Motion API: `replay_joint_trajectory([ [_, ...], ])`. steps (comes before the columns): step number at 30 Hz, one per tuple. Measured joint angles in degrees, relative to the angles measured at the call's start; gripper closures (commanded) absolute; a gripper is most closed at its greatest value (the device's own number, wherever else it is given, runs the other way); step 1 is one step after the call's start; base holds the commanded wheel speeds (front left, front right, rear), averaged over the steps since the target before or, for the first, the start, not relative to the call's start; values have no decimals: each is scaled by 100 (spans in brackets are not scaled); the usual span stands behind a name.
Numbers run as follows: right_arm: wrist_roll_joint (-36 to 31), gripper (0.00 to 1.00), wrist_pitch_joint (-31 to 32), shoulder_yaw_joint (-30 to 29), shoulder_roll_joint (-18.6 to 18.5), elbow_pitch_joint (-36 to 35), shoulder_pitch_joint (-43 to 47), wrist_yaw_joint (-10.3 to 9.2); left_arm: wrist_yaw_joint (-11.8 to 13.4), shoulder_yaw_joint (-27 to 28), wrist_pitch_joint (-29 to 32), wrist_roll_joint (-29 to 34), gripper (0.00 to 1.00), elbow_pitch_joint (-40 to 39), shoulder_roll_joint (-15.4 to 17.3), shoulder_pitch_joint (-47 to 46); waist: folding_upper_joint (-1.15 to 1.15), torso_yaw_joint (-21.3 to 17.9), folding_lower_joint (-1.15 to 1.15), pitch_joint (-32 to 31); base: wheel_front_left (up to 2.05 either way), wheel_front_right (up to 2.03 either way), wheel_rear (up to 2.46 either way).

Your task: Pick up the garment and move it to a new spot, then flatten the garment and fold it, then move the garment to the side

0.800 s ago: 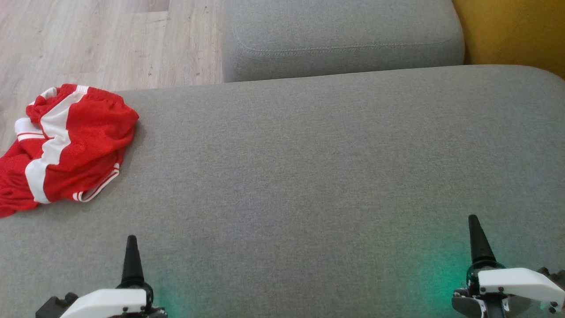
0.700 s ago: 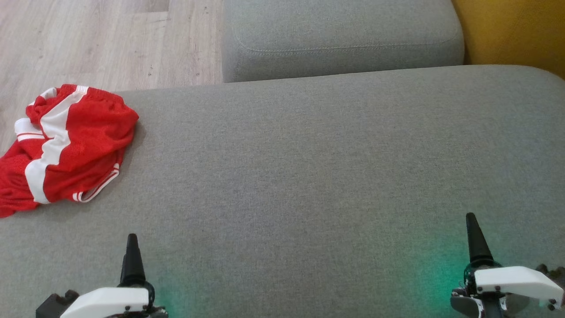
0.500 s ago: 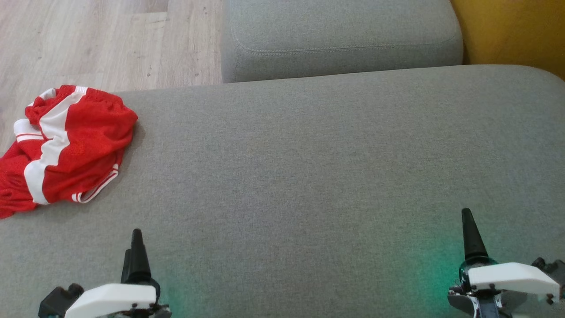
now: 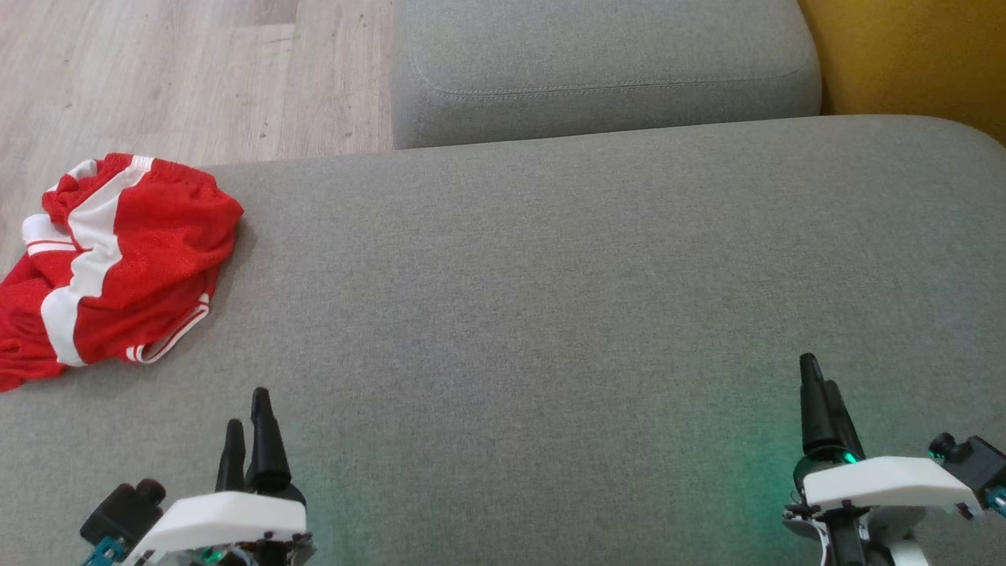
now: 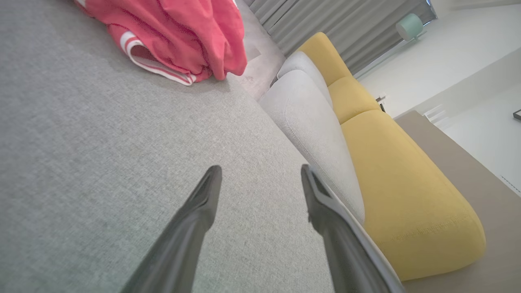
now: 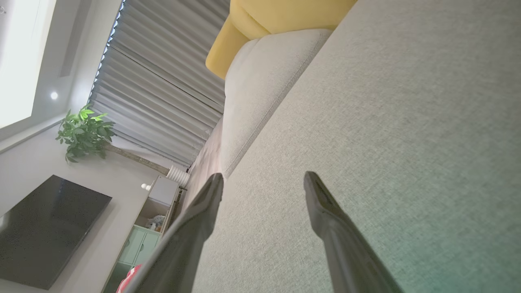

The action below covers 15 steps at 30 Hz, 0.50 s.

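At left edge | garment [image 4: 134, 251] cropped | left pincer [image 4: 247, 409] parted | right pincer [image 4: 819, 373] parted

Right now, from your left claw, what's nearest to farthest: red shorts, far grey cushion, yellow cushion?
From the left claw, head view:
1. Red shorts, just ahead, on its left.
2. Far grey cushion, beyond the seat.
3. Yellow cushion, far right corner.

Bright, even daylight; soft shadows; green glow on cushion [image 4: 754, 472]; wrist-view edges warped
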Motion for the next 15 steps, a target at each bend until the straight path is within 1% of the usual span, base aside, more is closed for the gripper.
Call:
replay_joint_trajectory([
  [5,-337,0,-85,87,-1,-67,-9,0,11,-96,-97,382,0,-70,0,-7,0,-15,0,-25,0,0,0],
  [11,-760,0,-191,207,-3,-96,-9,0,100,-165,-197,821,0,-153,3,-6,0,-33,0,-51,0,0,0],
  [15,-1038,0,-253,256,-4,-120,-9,0,111,-223,-256,1112,0,-204,4,-6,0,-39,0,-53,0,0,0],
])
